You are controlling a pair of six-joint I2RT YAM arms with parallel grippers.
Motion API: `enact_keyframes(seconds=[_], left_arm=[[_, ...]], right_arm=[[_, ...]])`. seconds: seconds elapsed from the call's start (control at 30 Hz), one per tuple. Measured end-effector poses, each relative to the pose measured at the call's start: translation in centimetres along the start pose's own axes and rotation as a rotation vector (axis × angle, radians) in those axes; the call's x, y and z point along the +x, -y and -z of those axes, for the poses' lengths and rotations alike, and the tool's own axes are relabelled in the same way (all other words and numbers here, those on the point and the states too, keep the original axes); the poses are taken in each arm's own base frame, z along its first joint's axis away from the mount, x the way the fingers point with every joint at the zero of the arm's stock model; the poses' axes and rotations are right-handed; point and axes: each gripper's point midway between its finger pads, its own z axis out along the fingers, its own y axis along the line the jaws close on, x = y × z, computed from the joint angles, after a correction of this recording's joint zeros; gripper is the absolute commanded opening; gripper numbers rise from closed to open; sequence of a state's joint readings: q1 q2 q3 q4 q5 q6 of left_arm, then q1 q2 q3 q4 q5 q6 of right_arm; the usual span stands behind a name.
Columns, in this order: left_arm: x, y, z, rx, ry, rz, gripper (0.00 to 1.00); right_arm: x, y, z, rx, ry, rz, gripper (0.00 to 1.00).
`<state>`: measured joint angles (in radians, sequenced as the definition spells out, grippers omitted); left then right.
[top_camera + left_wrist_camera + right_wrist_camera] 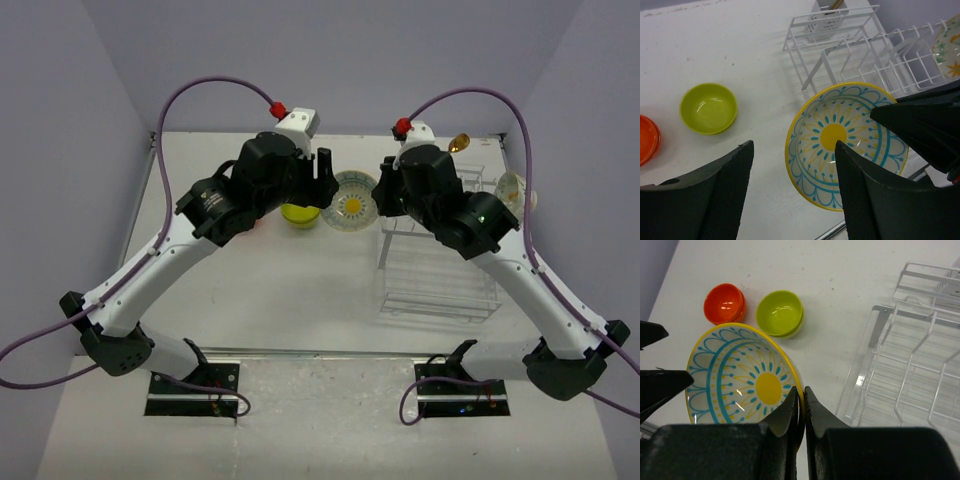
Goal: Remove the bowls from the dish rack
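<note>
I have both arms reaching in toward the middle of the table [300,290], elbows out and wrists bent toward each other. The right gripper [801,392] is pinched tight on the near right rim of the patterned bowl [740,380], the one with a yellow rim and teal markings. It holds the bowl just left of the dish rack [440,290]. The left gripper [793,147] sits at the bowl's other side with its fingers spread wide. I cannot tell whether either finger touches the rim.

The lime-green bowl [708,108] and the orange bowl [647,139] stand upright on the white table, side by side, to the left of the held bowl. A cream floral bowl [512,188] is propped on edge at the far right of the rack, and a gold spoon [458,143] pokes up at its far end.

Lavender walls [330,60] close in the far, left and right sides. There is bare table near the arm bases, left of the rack.
</note>
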<state>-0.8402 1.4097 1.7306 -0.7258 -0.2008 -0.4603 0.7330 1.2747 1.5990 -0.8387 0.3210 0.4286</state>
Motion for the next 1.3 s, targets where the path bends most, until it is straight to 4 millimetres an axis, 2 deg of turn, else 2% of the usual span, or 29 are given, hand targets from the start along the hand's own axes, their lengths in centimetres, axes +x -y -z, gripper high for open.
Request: enact_keyframes(seconds=[0.1, 0.17, 0.2, 0.27, 0.3, 0.4, 0.43, 0.47, 0.5, 0.57, 0.63, 0.73, 0.77, 0.8, 0.97, 1.0, 1.03, 1.1, 1.13, 1.2, 1.3], left_arm=[[0.6, -0.8, -0.7, -0.05, -0.029, -0.018, 0.59], [1.0, -1.1, -0.6, -0.064, -0.045, -0.023, 0.48], [1.2, -1.2, -0.6, -0.069, -0.051, -0.026, 0.35], [1.4, -1.3, -0.7, -0.072, -0.059, -0.027, 0.24], [1.5, -1.5, -0.9, -0.083, -0.064, -0.032, 0.15], [2.0, -2.2, -1.7, -0.117, -0.079, -0.037, 0.15], [2.3, -2.4, -2.0, -0.129, -0.089, -0.041, 0.21], [2.7, -2.5, -2.2, -0.14, -0.103, -0.046, 0.36], [3.1, -2.7, -2.5, -0.152, -0.118, -0.055, 0.41], [3.7, -3.0, -2.8, -0.166, -0.141, -0.064, 0.48], [4.2, -3.2, -3.0, -0.177, -0.156, -0.07, 0.49], [4.5, -3.6, -3.1, -0.197, -0.167, -0.076, 0.3], [4.6, -3.7, -3.1, -0.203, -0.172, -0.081, 0.11], [4.7, -3.8, -3.0, -0.206, -0.176, -0.084, 0.0], [4.7, -3.4, -2.1, -0.172, -0.187, -0.105, 0.0], [4.7, -3.5, -2.0, -0.172, -0.183, -0.104, 0.0], [4.7, -3.6, -1.9, -0.172, -0.18, -0.1, 0.0], [5.1, -4.2, -1.8, -0.178, -0.17, -0.083, 0.0], [5.6, -5.1, -1.8, -0.195, -0.17, -0.071, 0.0], [7.3, -8.3, -2.0, -0.249, -0.187, -0.028, 0.0], [11.1, -15.1, -1.7, -0.382, -0.23, 0.067, 0.0]], right_arm=[[-0.4, -0.9, -0.4, -0.037, 0.024, -0.026, 0.0], [-0.3, -1.5, -0.8, -0.066, 0.038, -0.043, 0.0], [-0.1, -1.7, -0.9, -0.083, 0.037, -0.048, 0.0], [0.7, -2.2, -1.3, -0.112, 0.031, -0.057, 0.0], [1.1, -2.3, -1.5, -0.121, 0.021, -0.056, 0.0], [2.0, -2.3, -1.9, -0.126, 0.001, -0.056, 0.0], [2.2, -2.2, -2.0, -0.125, -0.003, -0.056, 0.0], [2.4, -2.2, -2.2, -0.125, -0.003, -0.056, 0.0], [2.5, -2.2, -2.3, -0.125, -0.005, -0.056, 0.0], [2.4, -2.5, -2.4, -0.137, 0.002, -0.062, 0.0], [2.0, -2.9, -2.3, -0.154, 0.015, -0.07, 0.0], [1.6, -3.2, -2.3, -0.17, 0.03, -0.078, 0.0], [1.5, -3.3, -2.3, -0.174, 0.033, -0.08, 0.0], [1.4, -3.3, -2.3, -0.173, 0.037, -0.077, 0.0], [1.6, -3.0, -2.4, -0.178, 0.035, -0.075, 0.0], [1.5, -3.1, -2.3, -0.185, 0.04, -0.076, 0.07], [1.5, -3.2, -2.3, -0.189, 0.041, -0.076, 0.28], [1.5, -3.4, -2.4, -0.195, 0.047, -0.096, 0.8], [1.4, -3.6, -2.5, -0.201, 0.054, -0.102, 0.99], [1.3, -3.6, -2.4, -0.201, 0.069, -0.105, 0.99], [1.3, -2.4, -1.9, -0.157, 0.091, -0.108, 0.99]])
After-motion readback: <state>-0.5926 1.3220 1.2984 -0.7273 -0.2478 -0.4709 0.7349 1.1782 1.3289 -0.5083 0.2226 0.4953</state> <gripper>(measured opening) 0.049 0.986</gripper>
